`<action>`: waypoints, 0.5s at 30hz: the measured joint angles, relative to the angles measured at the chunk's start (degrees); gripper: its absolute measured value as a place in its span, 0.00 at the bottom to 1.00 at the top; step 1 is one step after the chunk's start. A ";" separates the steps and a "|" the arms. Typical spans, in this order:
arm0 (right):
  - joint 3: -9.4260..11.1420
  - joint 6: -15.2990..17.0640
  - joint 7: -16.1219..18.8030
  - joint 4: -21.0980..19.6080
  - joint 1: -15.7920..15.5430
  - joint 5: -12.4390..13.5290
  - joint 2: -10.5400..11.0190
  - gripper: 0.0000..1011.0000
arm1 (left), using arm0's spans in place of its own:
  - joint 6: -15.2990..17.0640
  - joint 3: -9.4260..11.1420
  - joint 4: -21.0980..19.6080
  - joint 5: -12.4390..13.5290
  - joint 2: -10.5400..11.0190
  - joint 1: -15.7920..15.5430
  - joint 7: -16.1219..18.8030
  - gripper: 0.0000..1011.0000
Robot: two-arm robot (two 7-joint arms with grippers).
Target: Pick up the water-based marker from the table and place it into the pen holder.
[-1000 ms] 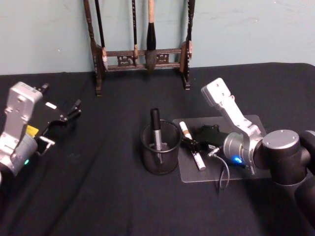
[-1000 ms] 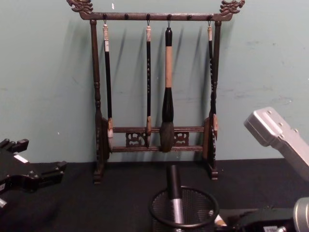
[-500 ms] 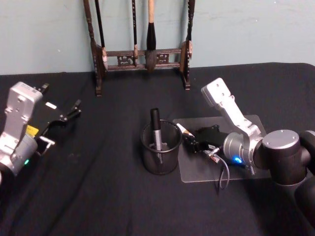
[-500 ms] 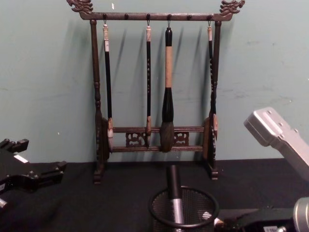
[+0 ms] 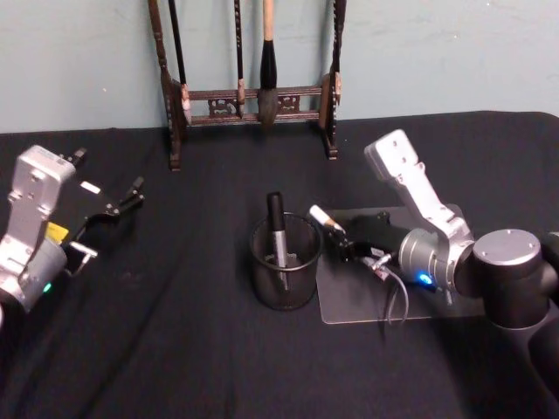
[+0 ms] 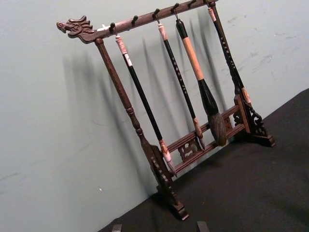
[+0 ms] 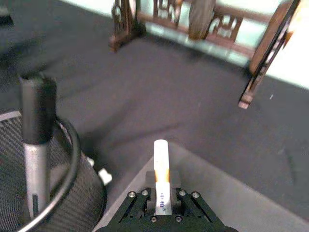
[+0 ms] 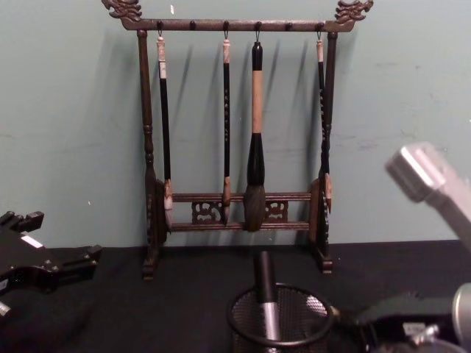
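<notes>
1. The worktop wears matt black cloth.
2. The pen holder is black wire mesh with a smooth solid rim.
3. The marker looks like smooth white plastic, orange-banded.
4. The right gripper is matt black, with shiny screw heads.
5. The mat is a smooth grey sheet, dully glossy.
6. The brush rack is dark carved wood, lightly polished.

I count one water-based marker, one pen holder, one grey pen and one clear mat. There is one brush rack with four brushes. My graspers make two: one left end effector, one right end effector.
</notes>
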 joint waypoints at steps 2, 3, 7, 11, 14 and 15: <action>0.26 -0.67 -0.08 -0.28 -0.18 0.20 0.00 0.18 | 0.00 0.00 0.00 0.00 0.00 0.00 0.00 0.99; 0.75 -1.99 -0.28 -0.90 -0.52 0.56 0.00 0.18 | 0.00 0.00 0.00 0.00 0.00 0.00 0.00 0.99; 2.29 -5.80 -0.49 -2.38 -1.43 1.94 -0.05 0.18 | 0.00 0.00 0.00 0.00 0.00 0.00 0.00 0.99; 3.68 -10.92 -0.39 -4.08 -2.70 3.81 -0.05 0.18 | 0.00 0.00 0.00 0.00 0.00 0.00 0.00 0.99; 4.73 -16.23 0.18 -5.59 -3.90 5.68 -0.02 0.18 | 0.00 0.00 0.00 0.00 0.00 0.00 0.00 0.99; 4.73 -16.23 0.18 -5.59 -3.90 5.68 -0.02 0.18 | 0.00 0.00 0.00 0.00 0.00 0.00 0.00 0.99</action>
